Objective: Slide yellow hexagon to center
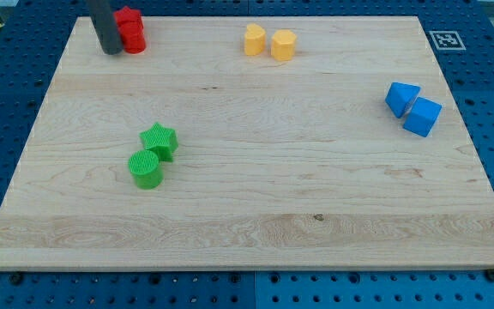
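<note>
Two yellow blocks stand side by side near the top edge of the wooden board (247,215), a little right of its middle. The right one looks like the yellow hexagon (283,45); the left yellow block (255,39) has a less clear shape. My tip (112,51) rests on the board at the top left, far to the left of the yellow blocks. It sits right beside the red blocks (131,31), on their left side.
A green star (159,140) and a green cylinder (146,168) touch each other at the left middle. A blue triangular block (400,97) and a blue cube (422,117) sit together at the right. A marker tag (445,39) lies off the top right corner.
</note>
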`<control>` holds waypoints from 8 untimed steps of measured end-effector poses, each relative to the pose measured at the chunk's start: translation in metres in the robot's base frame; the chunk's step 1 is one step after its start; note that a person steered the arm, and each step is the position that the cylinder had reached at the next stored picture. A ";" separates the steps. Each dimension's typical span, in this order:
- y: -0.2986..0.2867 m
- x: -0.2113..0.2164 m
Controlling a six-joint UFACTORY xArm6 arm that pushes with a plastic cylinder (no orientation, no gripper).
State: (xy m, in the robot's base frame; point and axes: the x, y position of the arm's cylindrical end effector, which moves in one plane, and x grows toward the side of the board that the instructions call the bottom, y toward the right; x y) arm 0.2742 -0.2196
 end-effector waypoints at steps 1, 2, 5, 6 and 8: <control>-0.002 0.040; -0.001 0.111; 0.018 0.123; 0.064 0.108; 0.135 0.046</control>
State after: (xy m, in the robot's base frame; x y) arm 0.3201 -0.0847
